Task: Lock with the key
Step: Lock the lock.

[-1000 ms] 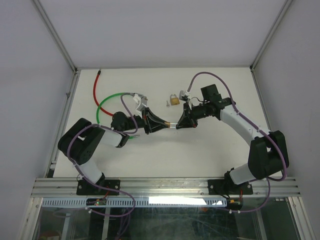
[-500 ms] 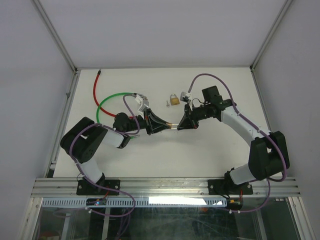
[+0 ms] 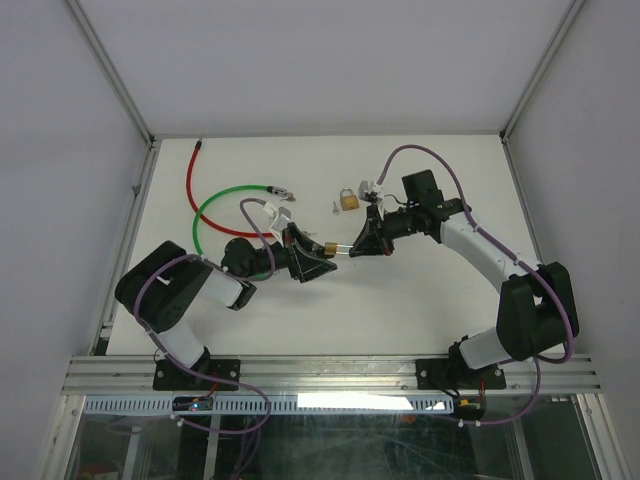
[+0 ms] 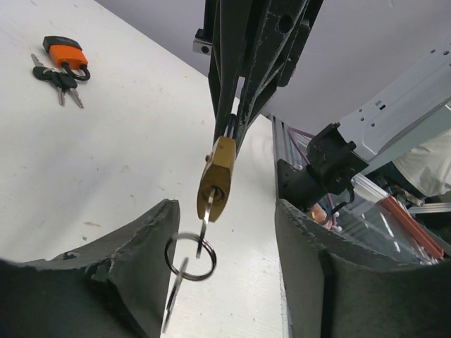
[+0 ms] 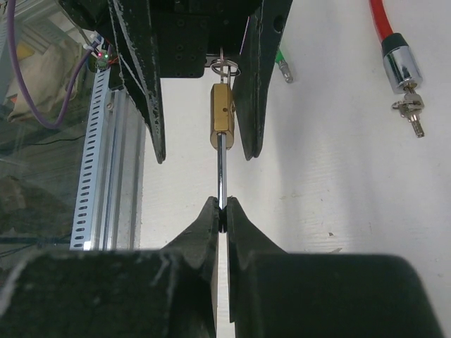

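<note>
A small brass padlock [image 3: 328, 248] hangs in the air between the two arms above the table's middle. My right gripper [image 5: 222, 211] is shut on its steel shackle [image 5: 222, 172], with the lock body [image 5: 221, 116] pointing away from it. A key [image 4: 204, 234] sits in the keyhole at the lock's bottom [image 4: 217, 179], and a key ring [image 4: 190, 257] with another key dangles from it. My left gripper [image 4: 225, 211] stands open around the key and ring, its fingers [image 4: 151, 239] touching neither.
An orange-brass padlock [image 3: 348, 200] with keys [image 4: 60, 81] lies on the table behind the arms. A green cable [image 3: 225, 195] and a red cable [image 3: 190, 180] curl at the back left. The table's metal frame rail [image 5: 95, 155] runs along the near edge.
My left gripper has opened and let go of the key. The right gripper holds the padlock as before.
</note>
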Controlling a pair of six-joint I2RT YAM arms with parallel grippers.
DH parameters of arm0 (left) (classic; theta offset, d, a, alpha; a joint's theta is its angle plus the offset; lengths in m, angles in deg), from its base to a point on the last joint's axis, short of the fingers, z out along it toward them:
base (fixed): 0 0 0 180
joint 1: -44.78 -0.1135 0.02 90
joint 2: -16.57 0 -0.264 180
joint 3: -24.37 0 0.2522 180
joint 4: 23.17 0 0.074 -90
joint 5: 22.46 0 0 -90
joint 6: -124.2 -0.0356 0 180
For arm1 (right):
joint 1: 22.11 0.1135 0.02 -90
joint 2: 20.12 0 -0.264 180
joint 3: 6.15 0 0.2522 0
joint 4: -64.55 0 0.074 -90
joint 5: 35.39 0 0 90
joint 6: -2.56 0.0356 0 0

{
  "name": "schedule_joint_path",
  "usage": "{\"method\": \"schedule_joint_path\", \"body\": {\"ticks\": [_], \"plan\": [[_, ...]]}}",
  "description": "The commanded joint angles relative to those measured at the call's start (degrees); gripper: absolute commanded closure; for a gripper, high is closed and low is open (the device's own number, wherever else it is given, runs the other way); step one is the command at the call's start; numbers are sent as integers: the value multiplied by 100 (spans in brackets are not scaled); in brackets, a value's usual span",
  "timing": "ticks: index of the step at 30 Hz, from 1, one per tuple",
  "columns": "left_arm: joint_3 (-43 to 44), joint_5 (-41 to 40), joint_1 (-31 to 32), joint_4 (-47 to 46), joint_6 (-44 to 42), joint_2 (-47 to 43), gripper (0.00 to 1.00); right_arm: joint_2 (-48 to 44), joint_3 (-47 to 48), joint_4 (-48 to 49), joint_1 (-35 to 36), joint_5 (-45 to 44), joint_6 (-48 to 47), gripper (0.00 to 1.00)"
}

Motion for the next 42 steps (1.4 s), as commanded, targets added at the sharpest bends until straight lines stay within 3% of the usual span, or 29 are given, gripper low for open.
{"method": "schedule_joint_path", "body": {"ticks": [1, 10, 16, 22, 28, 34, 38, 42], "plan": [[-220, -414, 27, -719, -166, -519, 39, -188, 273, 285, -4, 306, -150, 100], [-778, -1100, 19, -112, -920, -1258, 19, -227, 299, 195, -68, 372, -233, 100], [-1055, -1453, -45, -80, -1000, -1546, 1, -256, 299, 181, -101, 393, -231, 100], [-1155, -1573, -252, -136, -604, -1553, 1, -273, 312, 170, -123, 407, -233, 100], [-1430, -1710, -523, -823, -10, -1522, 1, -267, 295, 170, -141, 416, -242, 100], [-1432, -1558, -526, -833, 35, -1750, 2, -265, 306, 170, -143, 407, -242, 100], [-1345, -1512, -526, -446, -40, -1993, 11, -248, 305, 171, -140, 403, -233, 100], [-1103, -1616, -526, 552, -224, -2358, 22, -221, 307, 170, -143, 403, -233, 100]]}}
